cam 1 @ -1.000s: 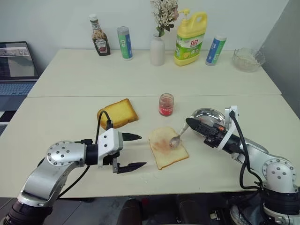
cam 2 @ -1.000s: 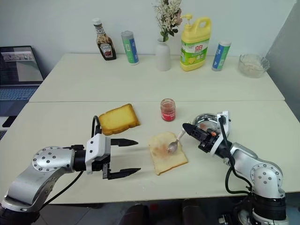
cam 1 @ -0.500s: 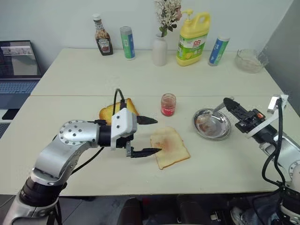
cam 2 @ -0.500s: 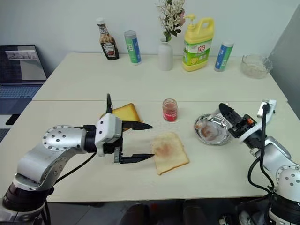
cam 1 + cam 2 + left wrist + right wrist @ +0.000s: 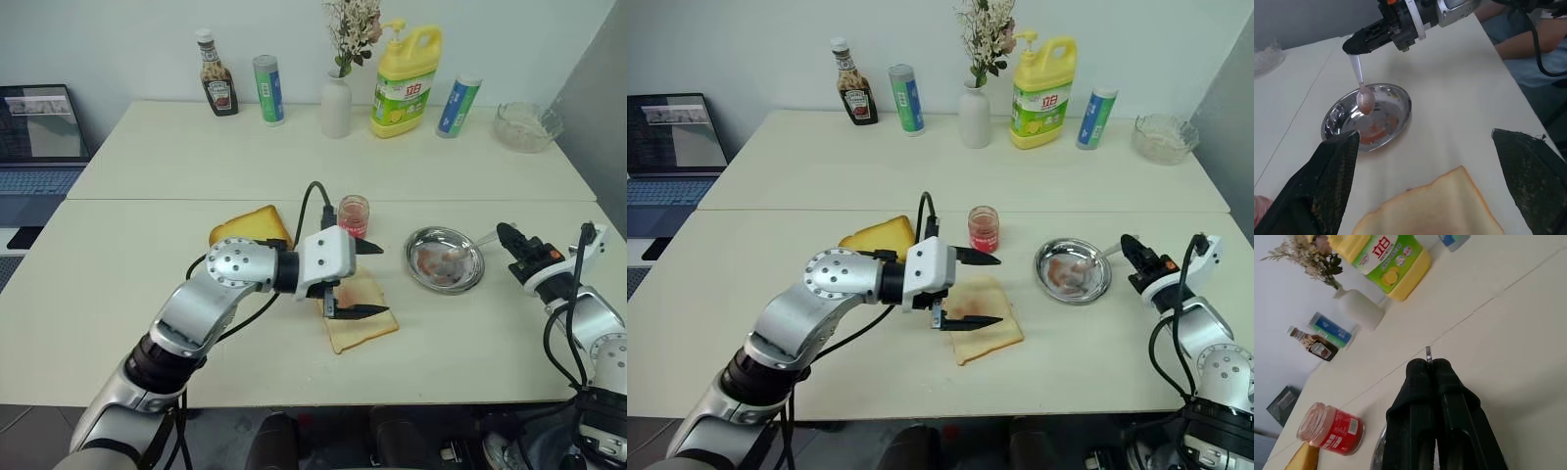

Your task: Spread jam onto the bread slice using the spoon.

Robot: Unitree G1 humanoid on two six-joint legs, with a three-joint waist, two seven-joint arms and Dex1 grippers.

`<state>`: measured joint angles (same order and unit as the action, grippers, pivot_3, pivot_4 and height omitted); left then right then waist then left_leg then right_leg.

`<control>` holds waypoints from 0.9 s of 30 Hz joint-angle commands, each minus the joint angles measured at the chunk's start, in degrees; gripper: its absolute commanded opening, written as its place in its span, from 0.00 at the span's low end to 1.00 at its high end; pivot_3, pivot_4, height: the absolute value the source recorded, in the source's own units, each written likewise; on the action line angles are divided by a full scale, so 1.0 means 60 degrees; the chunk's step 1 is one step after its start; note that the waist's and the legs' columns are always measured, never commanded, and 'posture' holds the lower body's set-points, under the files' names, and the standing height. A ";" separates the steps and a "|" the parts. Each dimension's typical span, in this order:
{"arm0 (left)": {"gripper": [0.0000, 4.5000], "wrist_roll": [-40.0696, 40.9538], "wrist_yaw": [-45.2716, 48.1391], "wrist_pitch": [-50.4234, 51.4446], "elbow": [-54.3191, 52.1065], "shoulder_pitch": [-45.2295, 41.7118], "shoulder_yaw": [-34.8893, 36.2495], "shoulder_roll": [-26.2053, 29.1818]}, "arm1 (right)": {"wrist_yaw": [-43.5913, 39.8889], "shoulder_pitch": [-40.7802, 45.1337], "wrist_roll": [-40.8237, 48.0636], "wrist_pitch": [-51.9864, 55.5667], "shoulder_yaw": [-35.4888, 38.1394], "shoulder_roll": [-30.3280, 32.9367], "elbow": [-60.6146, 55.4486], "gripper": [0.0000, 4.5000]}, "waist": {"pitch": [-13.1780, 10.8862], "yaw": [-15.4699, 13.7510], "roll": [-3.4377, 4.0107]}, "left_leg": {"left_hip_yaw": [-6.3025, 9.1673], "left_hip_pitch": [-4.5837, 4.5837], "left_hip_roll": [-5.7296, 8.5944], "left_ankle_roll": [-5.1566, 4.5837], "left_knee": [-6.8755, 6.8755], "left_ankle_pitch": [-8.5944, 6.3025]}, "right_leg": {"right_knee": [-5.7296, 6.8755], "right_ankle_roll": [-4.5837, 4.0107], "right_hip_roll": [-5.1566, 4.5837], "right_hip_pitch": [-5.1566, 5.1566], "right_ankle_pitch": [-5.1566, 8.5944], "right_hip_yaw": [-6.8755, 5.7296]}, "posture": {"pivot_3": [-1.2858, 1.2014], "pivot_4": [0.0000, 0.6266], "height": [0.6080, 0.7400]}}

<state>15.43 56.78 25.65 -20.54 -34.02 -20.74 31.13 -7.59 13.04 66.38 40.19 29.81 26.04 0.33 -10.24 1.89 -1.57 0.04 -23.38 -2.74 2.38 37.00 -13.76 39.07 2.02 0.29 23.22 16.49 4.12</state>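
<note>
Right tool (image 5: 1129,243) grips spoon (image 5: 1362,88) over steel dish (image 5: 1095,289).

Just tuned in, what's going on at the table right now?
The right hand is shut on the spoon, holding its jam-smeared bowl over the steel dish, which has red smears inside. The left hand hangs open just above the bread slice, which shows a faint pinkish patch, so some jam seems to be on it already. The jam jar stands behind the slice, and a piece of toast lies next to the left arm.
</note>
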 commanded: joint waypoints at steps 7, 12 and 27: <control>1.00 -0.0335 -0.0187 -0.0049 0.0199 -0.0523 -0.0279 -0.0720 | -0.0618 0.0391 -0.0830 -0.0286 0.0182 0.0089 0.0939 0.01 | 0.0005 -0.0008 0.0008 | 0.0000 -0.0001 0.0000 0.0000 0.0001 0.0000 | 0.0001 0.0000 -0.0001 0.0000 -0.0001 0.0001 | 0.52 0.24 1.00; 1.00 -0.0470 -0.0193 -0.0055 0.0412 -0.0675 -0.0338 -0.0894 | -0.0683 0.0359 -0.1363 -0.0269 0.0103 0.0123 0.1058 0.15 | 0.0006 -0.0008 0.0011 | 0.0001 0.0001 0.0001 0.0000 0.0003 0.0001 | 0.0002 0.0000 -0.0001 -0.0002 -0.0001 -0.0001 | 0.52 0.24 1.00; 1.00 -0.0716 -0.0231 -0.0224 0.0573 -0.0635 -0.0280 -0.1176 | -0.1481 -0.0654 -0.4546 -0.1347 -0.1050 0.0943 -0.0436 0.99 | 0.0011 -0.0009 0.0021 | 0.0001 0.0002 0.0002 0.0001 0.0003 0.0001 | 0.0002 0.0001 -0.0002 -0.0002 -0.0001 0.0000 | 0.52 0.24 1.00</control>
<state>11.41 55.66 25.61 -16.07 -36.83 -22.29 24.52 -15.08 9.48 41.27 34.82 23.53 30.72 1.06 -10.17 1.83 -1.45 0.04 -23.36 -2.72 2.39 37.02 -13.75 39.08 2.02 0.28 23.21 16.48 4.12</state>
